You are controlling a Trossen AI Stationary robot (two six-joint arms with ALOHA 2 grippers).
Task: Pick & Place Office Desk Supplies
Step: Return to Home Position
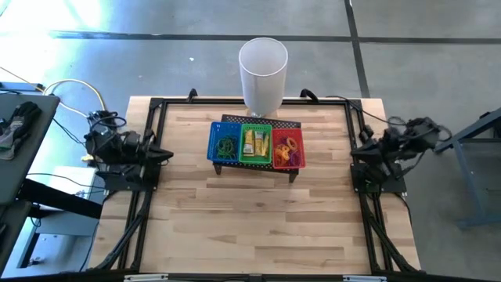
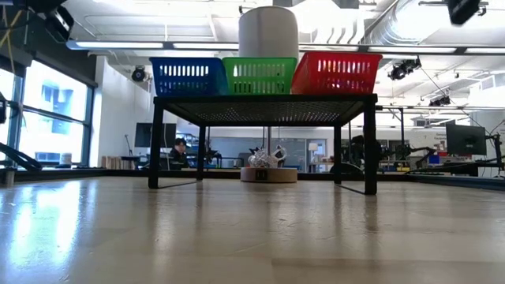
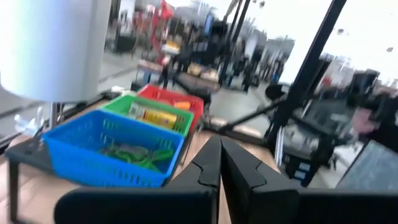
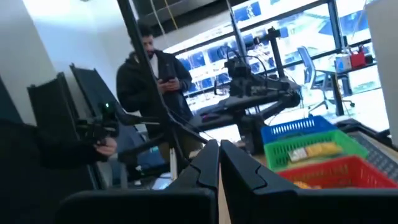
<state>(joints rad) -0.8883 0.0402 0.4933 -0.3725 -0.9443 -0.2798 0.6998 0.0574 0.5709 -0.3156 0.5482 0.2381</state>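
Small loose office supplies [image 1: 254, 143] fill a blue-green-red plastic basket row [image 2: 260, 76] lying lengthwise between left tool [image 3: 218, 142] and right tool [image 4: 219, 145], both pinched together, empty, equally near.

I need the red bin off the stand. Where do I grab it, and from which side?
I'd take the red bin by its outer side rim, pinched from above, approaching from the right gripper's side. That wall is free and the top is open; the green bin sits close against the other side and the white cylinder stands behind.
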